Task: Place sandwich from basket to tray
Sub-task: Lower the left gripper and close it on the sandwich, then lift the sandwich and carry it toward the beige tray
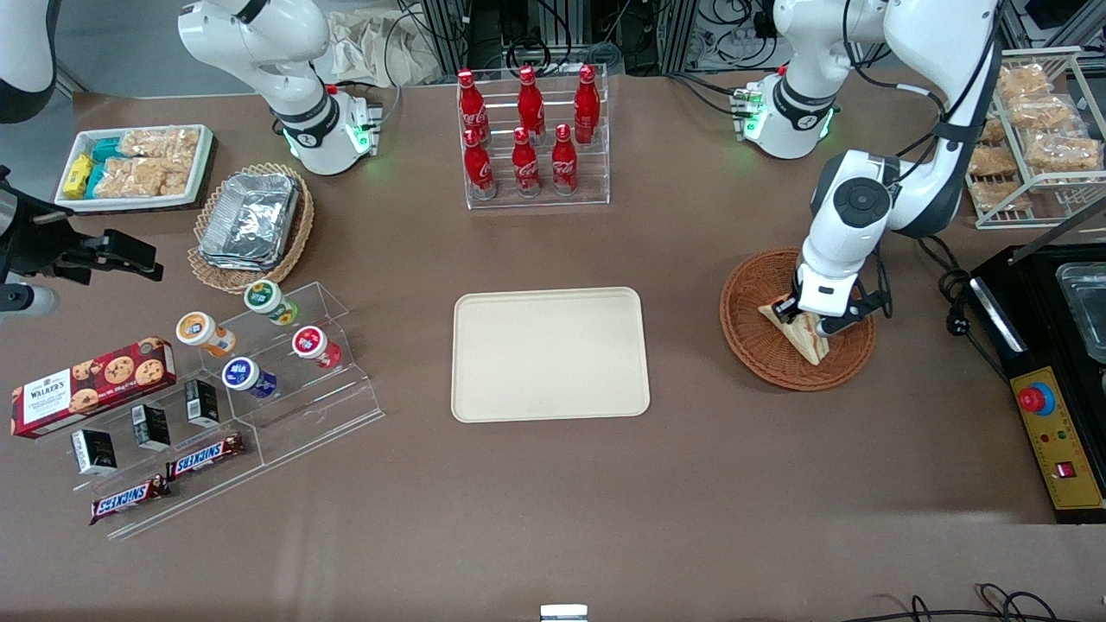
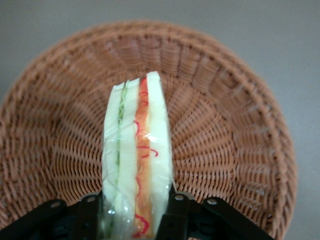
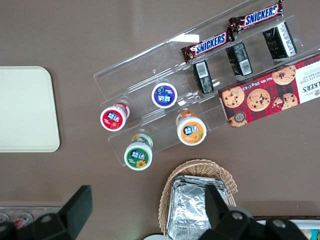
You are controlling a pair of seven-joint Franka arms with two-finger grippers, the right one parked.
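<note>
- The working arm [image 1: 916, 130] has glossy white rounded shells, dark grey joint bands and a round grey cap.
- Its base [image 1: 788, 117] glows green.
- Black cables trail alongside.
- The gripper [image 1: 810, 321] has black fingers [image 2: 175, 220] with small screws.

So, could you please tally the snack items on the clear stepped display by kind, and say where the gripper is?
Round tubs: 4
Small black packets: 3
Snickers bars: 2
Cookie box: 1
Total: 10
The gripper is in the basket, shut on the sandwich; the tray is bare.
</note>
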